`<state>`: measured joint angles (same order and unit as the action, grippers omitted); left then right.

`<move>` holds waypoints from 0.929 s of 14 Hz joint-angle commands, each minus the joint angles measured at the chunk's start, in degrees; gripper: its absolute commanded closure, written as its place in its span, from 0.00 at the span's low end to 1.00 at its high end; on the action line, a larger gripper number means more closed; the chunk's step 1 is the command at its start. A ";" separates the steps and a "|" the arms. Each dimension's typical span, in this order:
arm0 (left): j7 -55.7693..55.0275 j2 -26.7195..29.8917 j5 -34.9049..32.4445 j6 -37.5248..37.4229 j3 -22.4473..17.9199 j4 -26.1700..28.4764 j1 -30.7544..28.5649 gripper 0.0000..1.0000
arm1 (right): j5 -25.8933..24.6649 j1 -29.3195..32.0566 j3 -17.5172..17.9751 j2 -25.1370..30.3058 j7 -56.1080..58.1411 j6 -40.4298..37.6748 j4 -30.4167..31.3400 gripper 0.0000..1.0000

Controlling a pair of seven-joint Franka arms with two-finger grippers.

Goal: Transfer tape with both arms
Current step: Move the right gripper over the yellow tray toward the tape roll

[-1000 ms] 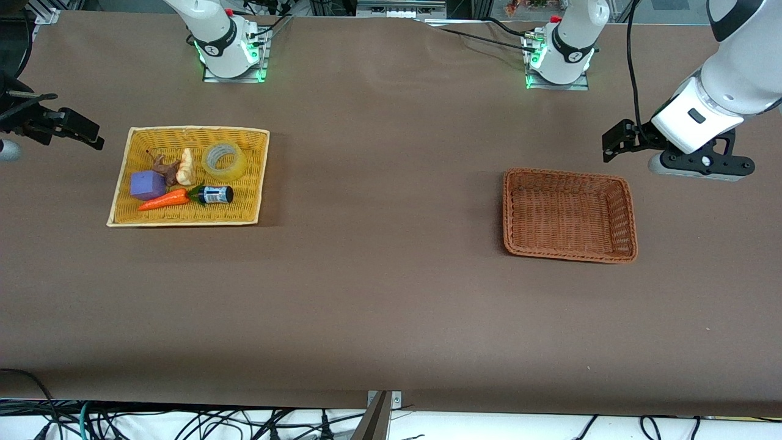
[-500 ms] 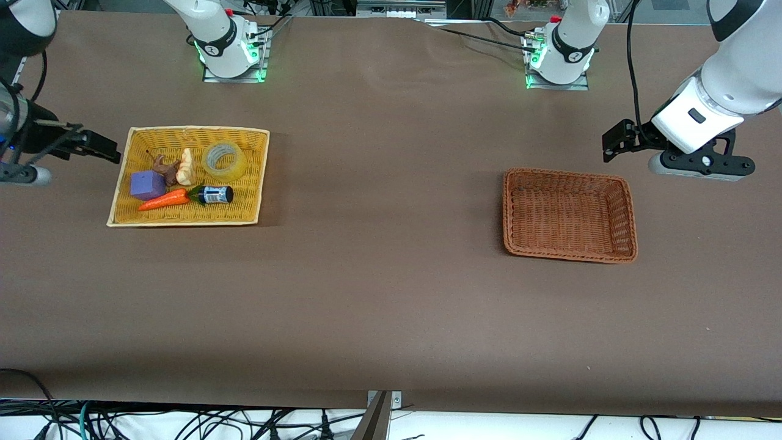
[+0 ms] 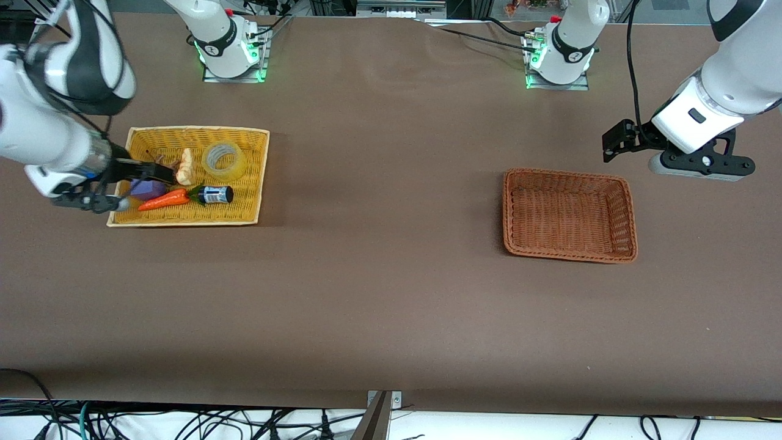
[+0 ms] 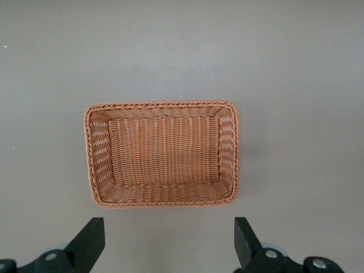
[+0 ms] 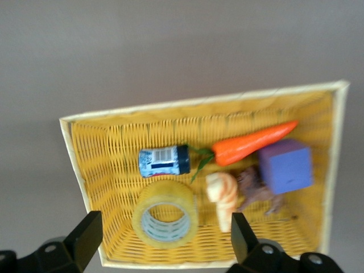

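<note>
The tape (image 3: 224,160), a yellowish ring with a grey core, lies in the yellow basket (image 3: 195,129) at the right arm's end of the table. My right gripper (image 3: 149,174) is open and empty, up over that basket's outer end, above the purple block. In the right wrist view the tape (image 5: 166,220) lies below, between the spread fingers of the right gripper (image 5: 165,239). My left gripper (image 3: 614,142) is open and empty, and waits over bare table beside the empty brown basket (image 3: 568,174). In the left wrist view, the left gripper (image 4: 169,242) is apart from the brown basket (image 4: 162,104).
The yellow basket (image 5: 199,102) also holds a carrot (image 3: 164,199), a small dark labelled bottle (image 3: 215,195), a purple block (image 3: 146,189) and a pale object (image 3: 186,167). The bottle lies just beside the tape, nearer the front camera. Brown table lies between the two baskets.
My right arm has swung in from the table's end to over the yellow basket. The left arm and the objects have not moved.
</note>
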<state>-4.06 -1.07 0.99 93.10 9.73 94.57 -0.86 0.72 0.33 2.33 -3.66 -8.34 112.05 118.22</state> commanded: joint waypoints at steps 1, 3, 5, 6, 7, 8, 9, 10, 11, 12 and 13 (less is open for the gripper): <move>1.07 -0.60 0.15 -1.34 0.02 -1.67 -0.11 0.00 | 0.77 0.02 4.94 7.52 -6.93 8.77 13.50 0.00; 1.07 -0.60 0.15 -1.34 0.02 -1.67 -0.11 0.00 | 0.77 0.02 7.32 7.61 -10.80 11.60 16.42 0.00; 1.07 -0.60 0.07 -1.34 0.02 -1.67 -0.11 0.00 | 0.77 0.02 9.08 7.44 -12.39 15.98 19.93 0.00; 1.07 -0.60 0.15 -1.34 0.02 -1.67 -0.11 0.00 | 0.77 0.02 9.35 7.26 -12.48 19.31 22.30 0.00; 1.07 -0.60 0.15 -1.34 0.02 -1.67 -0.11 0.00 | 0.77 0.02 9.44 7.09 -12.49 23.00 24.84 0.00; 1.07 -0.60 0.15 -1.34 0.02 -1.67 -0.11 0.00 | 0.77 0.02 9.53 6.91 -12.49 26.43 27.22 0.00; 1.07 -0.60 0.15 -1.34 0.02 -1.67 -0.11 0.00 | 0.77 0.02 10.14 6.56 -12.49 29.42 29.24 0.00; 1.07 -0.60 0.15 -1.34 0.02 -1.67 -0.11 0.00 | 0.77 0.02 10.58 6.04 -12.57 31.80 30.92 0.00; 1.07 -0.60 0.15 -1.34 0.02 -1.67 -0.11 0.00 | 0.77 0.02 10.67 5.60 -12.83 34.09 32.50 0.00; 1.07 -0.60 0.15 -1.34 0.02 -1.67 -0.11 0.00 | 0.77 0.02 10.67 5.42 -13.18 36.20 33.82 0.00; 1.07 -0.60 0.15 -1.34 0.11 -1.67 -0.11 0.00 | 0.68 -0.07 10.93 5.07 -13.88 37.44 34.62 0.00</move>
<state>-4.06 -1.08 0.99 93.10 9.73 94.56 -0.85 0.77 -0.11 12.24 0.72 -20.74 146.13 150.10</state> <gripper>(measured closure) 0.000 0.000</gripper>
